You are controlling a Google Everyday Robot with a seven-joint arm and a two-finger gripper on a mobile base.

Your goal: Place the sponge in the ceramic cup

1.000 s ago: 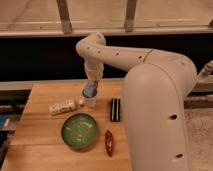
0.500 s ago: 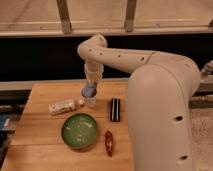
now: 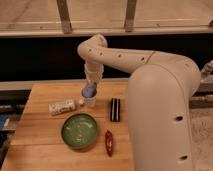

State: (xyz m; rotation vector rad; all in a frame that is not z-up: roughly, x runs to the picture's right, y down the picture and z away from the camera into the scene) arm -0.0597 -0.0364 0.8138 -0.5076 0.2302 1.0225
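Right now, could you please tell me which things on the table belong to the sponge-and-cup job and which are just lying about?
Part of the job: the sponge, at the mouth of the ceramic cup; the gripper, directly above both.

Lying about on the wooden table: white packet, green bowl, black block, small red object.
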